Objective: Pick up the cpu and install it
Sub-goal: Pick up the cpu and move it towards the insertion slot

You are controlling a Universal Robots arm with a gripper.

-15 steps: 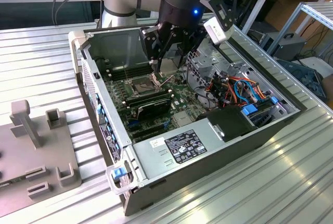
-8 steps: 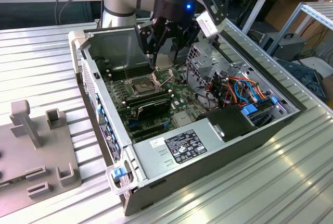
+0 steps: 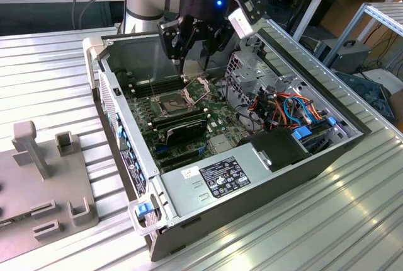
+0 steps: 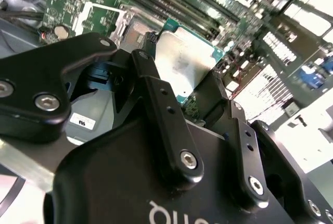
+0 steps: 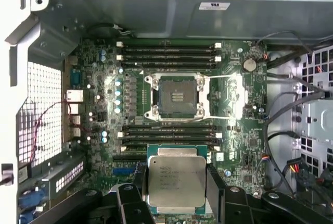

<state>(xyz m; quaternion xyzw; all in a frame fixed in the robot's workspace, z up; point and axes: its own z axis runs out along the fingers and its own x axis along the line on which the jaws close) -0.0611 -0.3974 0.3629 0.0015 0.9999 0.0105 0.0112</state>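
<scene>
Two-finger clamp on opposite edges of the cpu [image 5: 177, 181], seen in both wrist views. Held flat in the gripper [image 3: 193, 63], dull silver top facing the first wrist camera. Hangs above the green motherboard [image 5: 99, 73], clear of it. Not lined up over the socket [image 5: 177, 96]: offset to one side of it, out past the row of memory slots [image 5: 169, 133] next to the socket. Socket open and bare, with hinged plate [image 5: 227, 96] swung out beside it. Another row of memory slots on the socket's opposite side. All inside an open computer case [image 3: 252, 183], with socket near its middle.
</scene>
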